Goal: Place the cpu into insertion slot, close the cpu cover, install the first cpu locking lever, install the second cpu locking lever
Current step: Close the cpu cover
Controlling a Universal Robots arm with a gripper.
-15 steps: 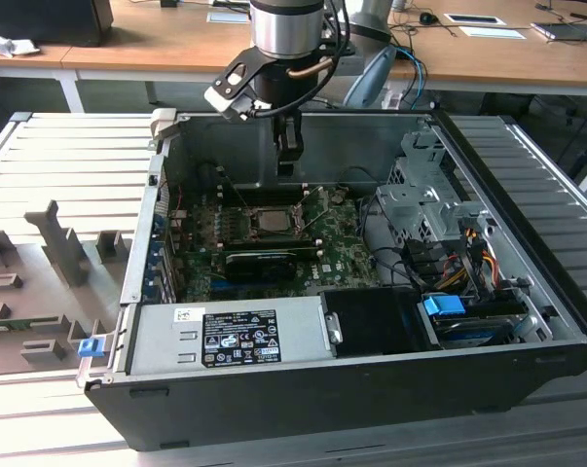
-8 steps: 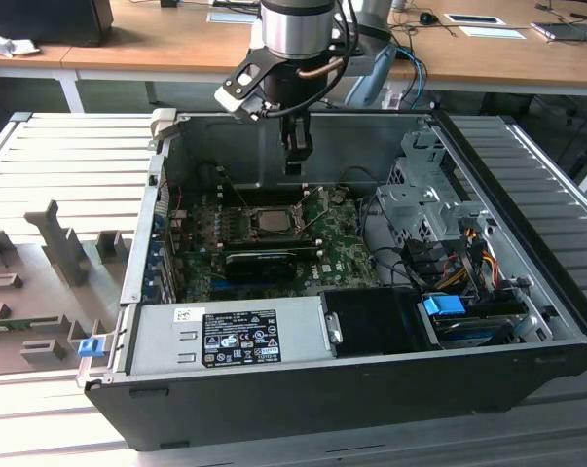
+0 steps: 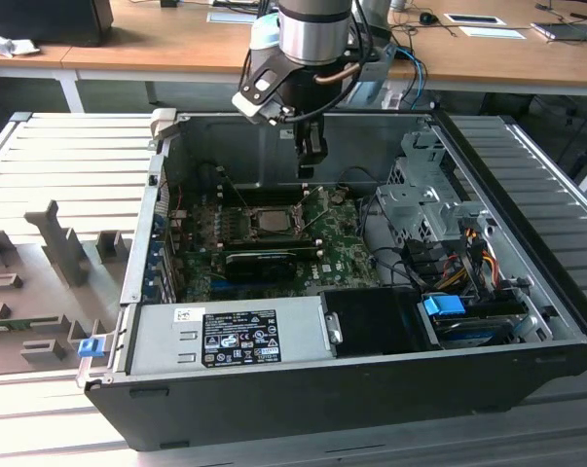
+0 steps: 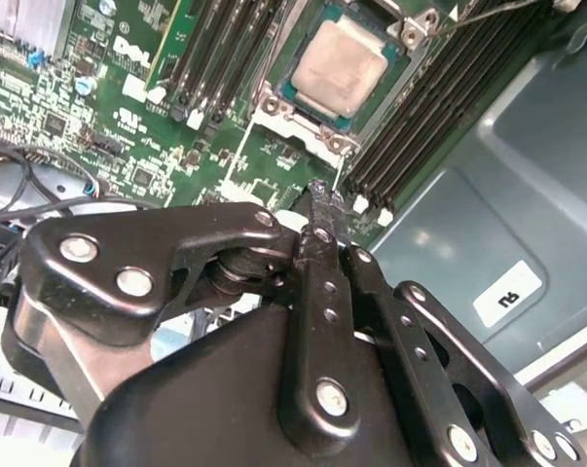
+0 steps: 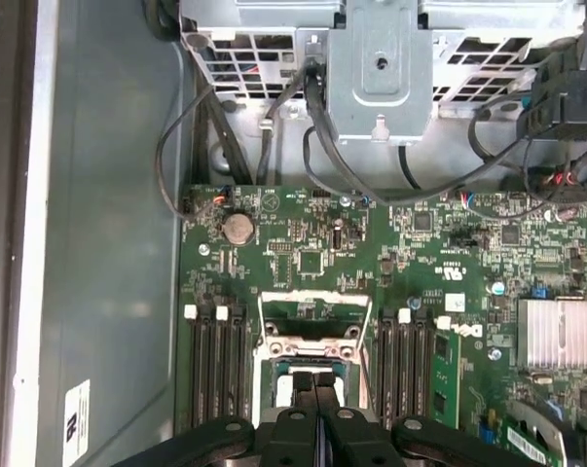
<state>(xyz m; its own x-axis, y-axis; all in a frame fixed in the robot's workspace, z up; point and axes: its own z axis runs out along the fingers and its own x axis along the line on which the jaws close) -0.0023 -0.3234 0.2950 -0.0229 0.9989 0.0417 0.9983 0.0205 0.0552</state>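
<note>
The cpu [image 4: 340, 70], a pale tan-silver square, lies in the insertion slot [image 4: 274, 99] on the green board. The cpu cover [image 4: 295, 119], a silver frame, is tilted up open beside the chip. Thin wire levers [image 4: 228, 173] stick out from the socket's corners. My gripper [image 4: 320, 197] is shut with nothing between its black fingers. It hangs above the board, just off the socket's edge. In the exterior view the gripper [image 3: 308, 171] hovers over the far side of the socket [image 3: 271, 220]. In the first wrist view the closed fingertips [image 5: 315, 387] cover part of the socket.
The open computer case [image 3: 147, 292] holds a long black finned card [image 3: 264, 261], a power supply [image 3: 225, 336], a drive cage [image 3: 420, 195] with cables, and memory slots [image 5: 220, 370] on both sides of the socket. Grey ribbed panels [image 3: 69, 165] flank the case.
</note>
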